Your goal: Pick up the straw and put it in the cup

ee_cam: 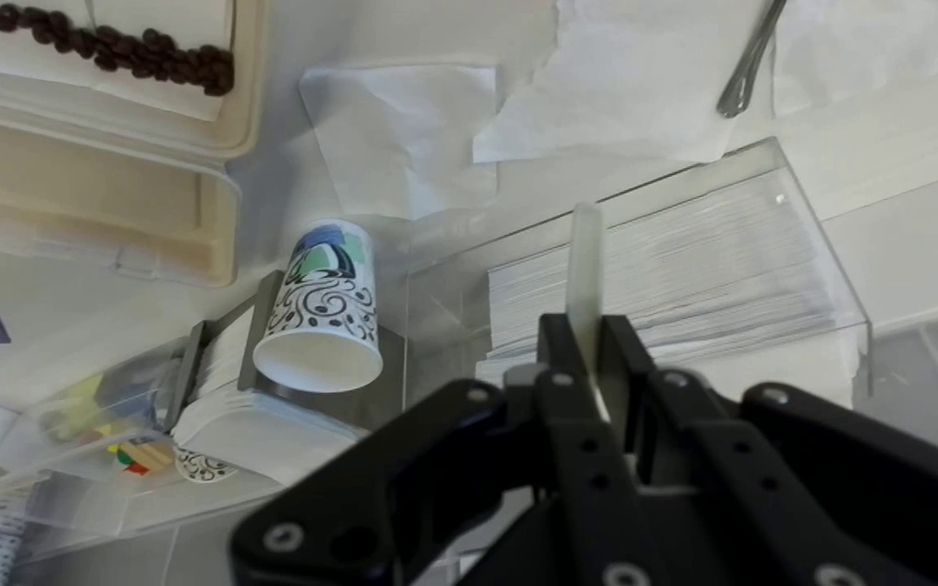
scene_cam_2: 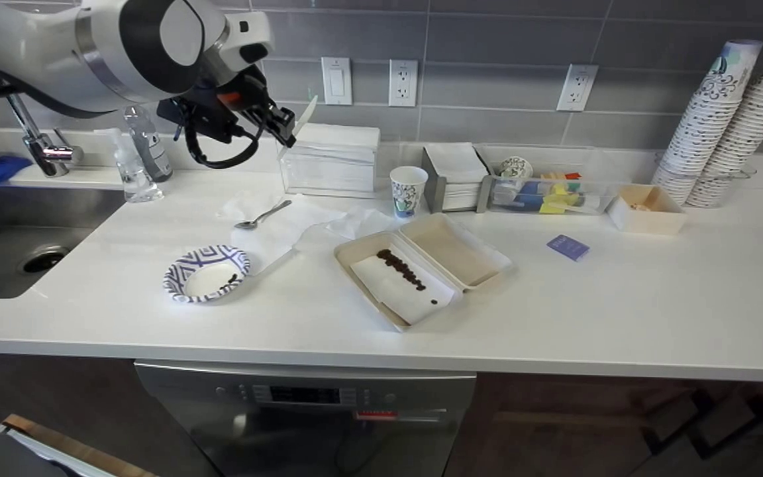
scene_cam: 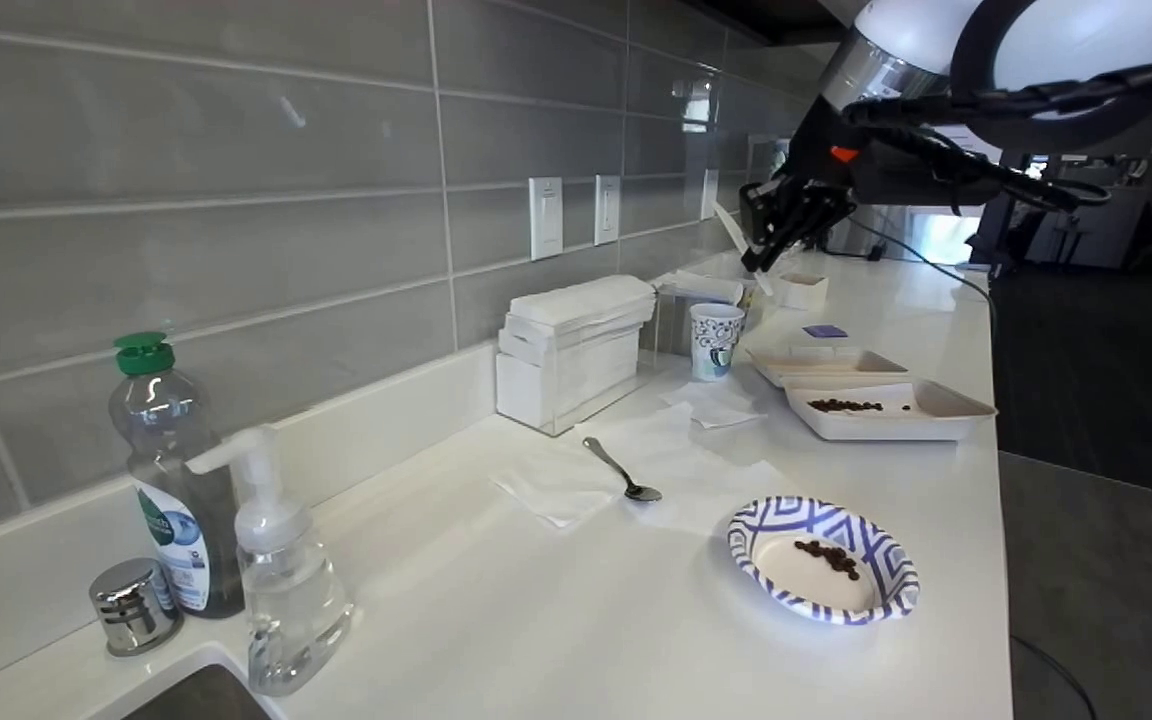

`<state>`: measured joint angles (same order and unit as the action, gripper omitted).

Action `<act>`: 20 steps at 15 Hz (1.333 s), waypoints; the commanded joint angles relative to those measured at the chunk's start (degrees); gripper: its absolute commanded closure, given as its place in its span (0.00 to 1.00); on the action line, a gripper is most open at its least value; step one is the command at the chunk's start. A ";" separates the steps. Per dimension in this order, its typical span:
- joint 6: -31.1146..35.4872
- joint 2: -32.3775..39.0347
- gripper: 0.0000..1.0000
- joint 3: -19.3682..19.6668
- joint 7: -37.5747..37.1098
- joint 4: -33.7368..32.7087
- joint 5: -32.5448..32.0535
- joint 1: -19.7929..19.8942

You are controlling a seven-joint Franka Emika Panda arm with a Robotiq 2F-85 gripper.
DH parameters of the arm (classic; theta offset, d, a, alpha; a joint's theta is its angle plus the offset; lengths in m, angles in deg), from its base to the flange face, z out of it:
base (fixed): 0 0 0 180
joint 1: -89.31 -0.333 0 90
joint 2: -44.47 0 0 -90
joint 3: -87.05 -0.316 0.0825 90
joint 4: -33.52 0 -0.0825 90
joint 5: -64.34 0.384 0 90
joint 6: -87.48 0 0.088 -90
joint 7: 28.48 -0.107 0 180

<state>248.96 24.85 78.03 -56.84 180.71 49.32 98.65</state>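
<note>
Finds open room along the front edge of the counter (scene_cam_2: 620, 311), the patterned cup (scene_cam_2: 407, 197) upright near the back edge, and the slim, pale straw (ee_cam: 585, 264) tilted aloft, clamped in the gripper (ee_cam: 587, 332).

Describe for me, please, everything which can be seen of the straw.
The straw is narrow, whitish and almost straight; whether it is plastic or paper, I cannot tell. The hand is closed on it, and it sticks out on both sides of the grip. In both exterior views it is tilted, and the part above the grip looks longer. It is in the air above the counter, apart from the cup.
</note>
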 commanded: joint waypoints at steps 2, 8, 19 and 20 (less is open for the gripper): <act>9.00 8.36 0.97 -2.68 -6.06 -6.81 -9.79 10.40; 13.13 20.04 0.97 -6.59 -18.94 -18.30 -26.36 20.53; 8.37 38.92 0.97 1.73 -51.87 -38.99 -60.77 13.50; 7.79 40.45 0.97 2.31 -54.04 -40.16 -62.55 12.91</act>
<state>258.97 59.98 78.09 -103.15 145.85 -6.92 114.25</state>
